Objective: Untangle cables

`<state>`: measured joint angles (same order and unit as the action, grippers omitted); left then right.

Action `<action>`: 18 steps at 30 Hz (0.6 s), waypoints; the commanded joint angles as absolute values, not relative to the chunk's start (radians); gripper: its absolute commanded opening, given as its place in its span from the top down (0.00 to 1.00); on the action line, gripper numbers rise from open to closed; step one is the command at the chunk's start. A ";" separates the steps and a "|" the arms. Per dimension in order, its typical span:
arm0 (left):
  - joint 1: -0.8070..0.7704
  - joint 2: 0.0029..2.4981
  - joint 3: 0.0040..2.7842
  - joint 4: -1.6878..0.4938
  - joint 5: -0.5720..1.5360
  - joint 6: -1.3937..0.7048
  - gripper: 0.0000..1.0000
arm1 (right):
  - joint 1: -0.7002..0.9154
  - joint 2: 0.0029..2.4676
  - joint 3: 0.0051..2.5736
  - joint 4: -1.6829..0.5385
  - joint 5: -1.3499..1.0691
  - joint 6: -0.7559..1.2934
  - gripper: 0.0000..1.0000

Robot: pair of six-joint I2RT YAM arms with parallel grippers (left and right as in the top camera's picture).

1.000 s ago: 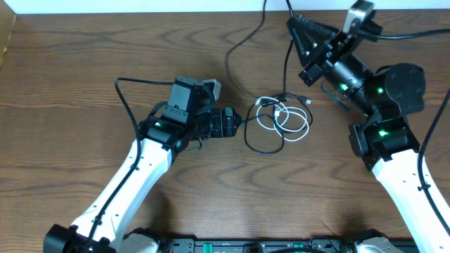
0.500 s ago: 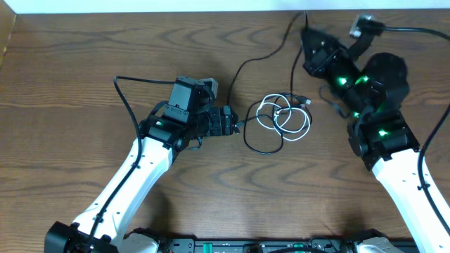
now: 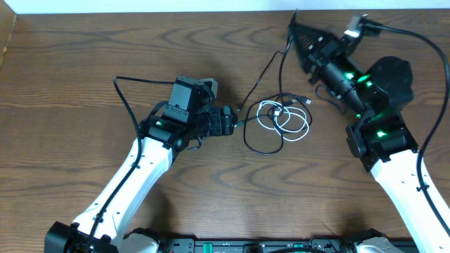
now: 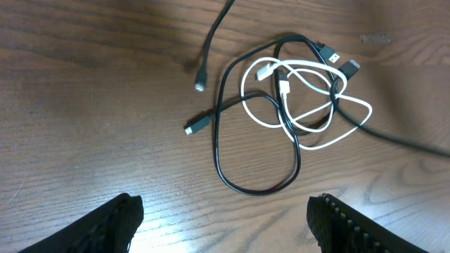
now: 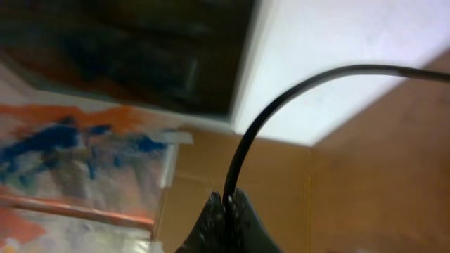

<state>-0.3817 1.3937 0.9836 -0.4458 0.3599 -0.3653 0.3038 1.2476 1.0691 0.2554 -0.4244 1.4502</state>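
Right gripper (image 5: 228, 204) is clamped shut on a black cable (image 5: 242, 147), pinched right at the fingertips. It's moving high above the far edge of the wooden table (image 3: 70, 70), on the right side in the overhead view. From there that cable can be seen running down into the tangle (image 3: 281, 119) in the middle of the table.

Left gripper (image 4: 225, 207) is spread wide open with nothing in it. It's pointed at the tangle from the left, near but not touching.

In the left wrist view the mess can be made out pretty well:
- A white cable (image 4: 320, 145) is looped a couple of times and laid across a big black loop (image 4: 219, 151).
- Two plug ends (image 4: 341, 62) are poking out at the upper right of the pile.
- Another small plug (image 4: 193, 128) is lying just left of the black loop.
- A loose black end (image 4: 200, 84) is lying a bit above that, apart from the pile.

Which black cord is which inside the knot can't be told.
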 commanded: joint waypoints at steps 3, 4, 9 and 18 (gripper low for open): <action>-0.384 1.398 0.985 -0.448 0.346 -0.360 0.20 | 0.344 1.246 1.077 -0.135 -0.489 1.152 0.99; -0.384 1.398 0.985 -0.448 0.346 -0.360 0.20 | 0.358 1.249 1.077 -0.179 -0.502 1.064 0.99; -0.383 1.398 0.985 -0.447 0.345 -0.359 0.20 | 0.452 1.250 1.077 -0.197 -0.683 0.809 0.99; -0.383 1.397 0.985 -0.521 0.144 -0.360 0.20 | 0.334 1.250 1.077 -0.149 -0.325 0.494 0.99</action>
<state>-0.3824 1.3937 0.9836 -0.4915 0.2691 -0.3653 0.3717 1.2510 1.0737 -0.0929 -0.5255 0.6899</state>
